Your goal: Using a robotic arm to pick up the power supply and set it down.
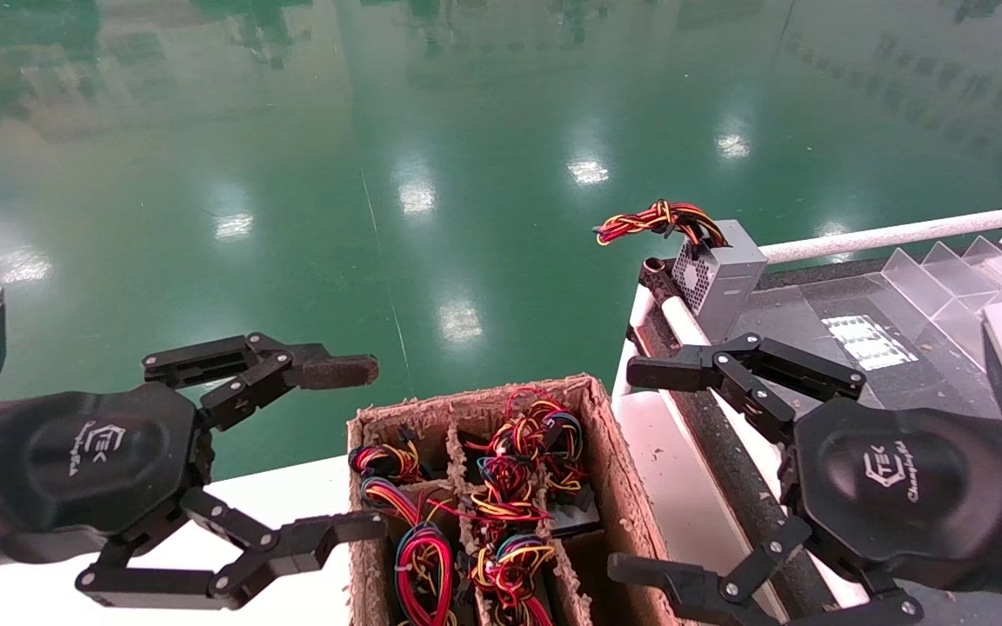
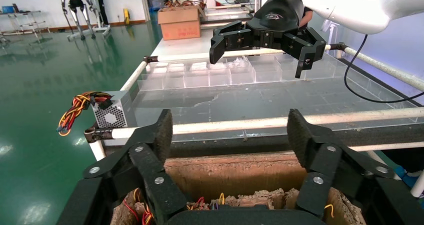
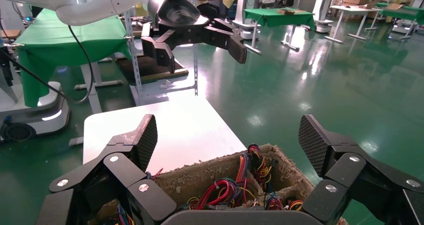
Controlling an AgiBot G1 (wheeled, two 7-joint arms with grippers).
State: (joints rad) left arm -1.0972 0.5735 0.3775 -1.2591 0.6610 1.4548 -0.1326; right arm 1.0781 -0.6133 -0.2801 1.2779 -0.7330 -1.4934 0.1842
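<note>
Both grippers empty, fingers spread wide. Left gripper (image 1: 353,448) hangs over the white table (image 1: 292,496) just left of the cardboard tray (image 1: 605,452); right gripper (image 1: 640,469) sits at the tray's right edge. Tray is divided into compartments packed with power supplies (image 1: 510,487), loose red/yellow/black/blue wire bundles on top. Separate grey box (image 1: 718,278) with braided wire tail stands upright at the far corner of the dark conveyor (image 1: 814,348), against the white rail (image 1: 884,235).

Carton (image 1: 614,487) cut off by bottom edge.
</note>
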